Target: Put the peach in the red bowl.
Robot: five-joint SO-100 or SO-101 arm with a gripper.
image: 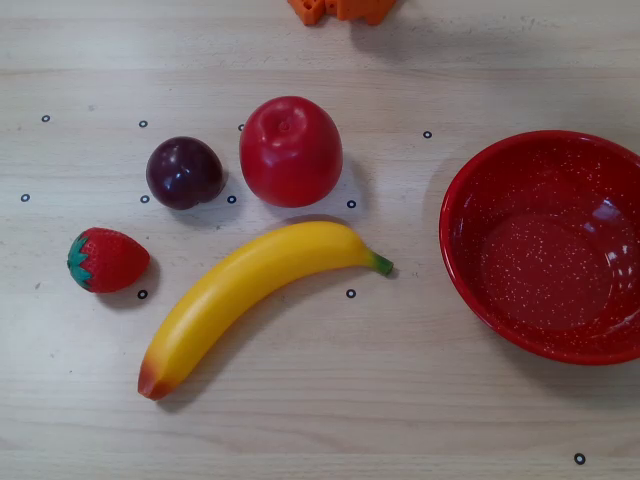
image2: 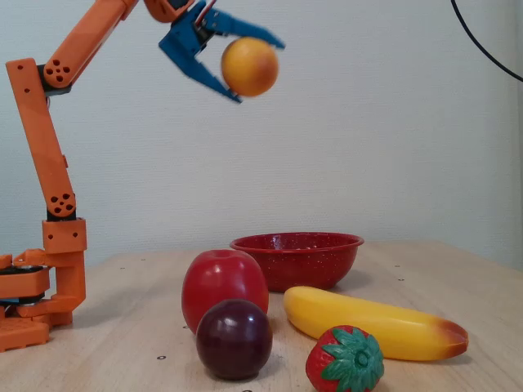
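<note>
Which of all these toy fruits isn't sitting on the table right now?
The peach: the round yellow-orange one, held high in the air by the blue gripper in the fixed view. The apple, plum, strawberry and banana all lie on the table.

Wooden table — bowl, fruit

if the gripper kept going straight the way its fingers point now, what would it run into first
Apart from the peach held in the gripper, probably nothing: in the fixed view it points right and slightly down, high above the red bowl, though depth is unclear.

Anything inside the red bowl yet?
No. In the overhead view the red bowl holds only its speckled bottom. The peach is high in the gripper. The right rim is cropped.
</note>
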